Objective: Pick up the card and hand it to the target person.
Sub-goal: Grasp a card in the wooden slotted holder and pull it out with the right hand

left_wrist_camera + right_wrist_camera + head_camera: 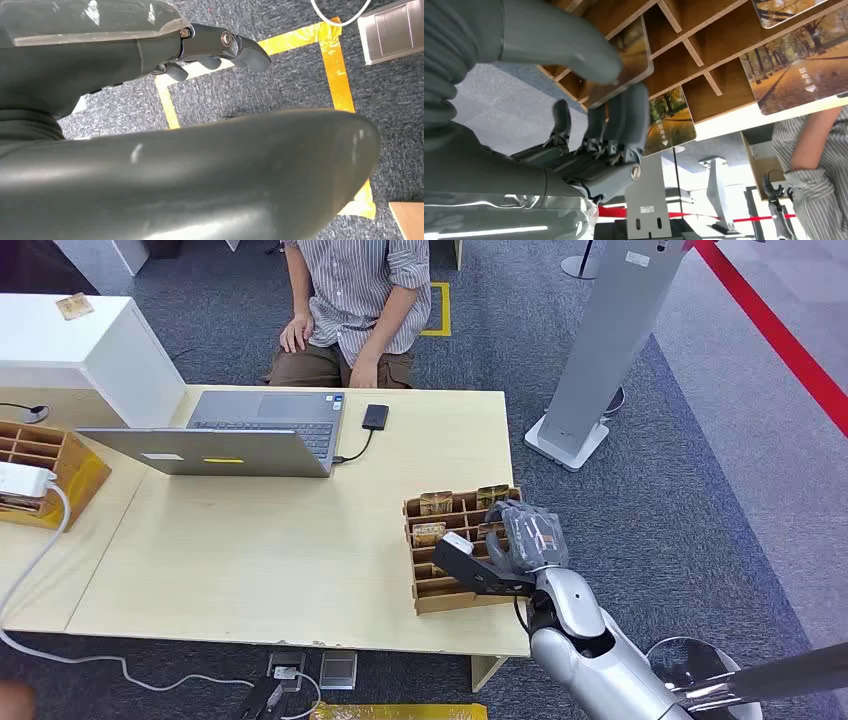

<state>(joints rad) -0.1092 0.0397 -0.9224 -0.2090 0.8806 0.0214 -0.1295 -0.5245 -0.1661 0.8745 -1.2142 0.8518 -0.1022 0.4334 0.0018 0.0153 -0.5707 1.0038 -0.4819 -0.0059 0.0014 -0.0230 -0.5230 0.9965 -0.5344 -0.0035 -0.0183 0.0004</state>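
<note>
A: Pale wood first: the desk [290, 540] spans the left and centre of the head view, with a silver laptop [245, 435] open in its upper middle and a black external drive [375, 417] cabled just to the laptop's right.

B: And behind the far edge?

A: A seated person [350, 300] in a striped shirt, top centre, hands on the knees. At lower right of the desk sits the wooden slotted card rack [445, 585], touching the desk's right edge, with several autumn-scene cards standing in its upper slots.

B: The robot's right hand?

A: The right hand [510, 550] is over the rack's right side. In the right wrist view its thumb [564, 47] and dark fingers [631, 115] pinch one card [636, 60], which stands partly inside a rack compartment. Another card [671, 122] stands in the slot just beside it.

B: The left hand?

A: The left hand [215, 50] hangs over grey carpet with yellow floor tape [340, 65], fingers extended, nothing in them.
</note>
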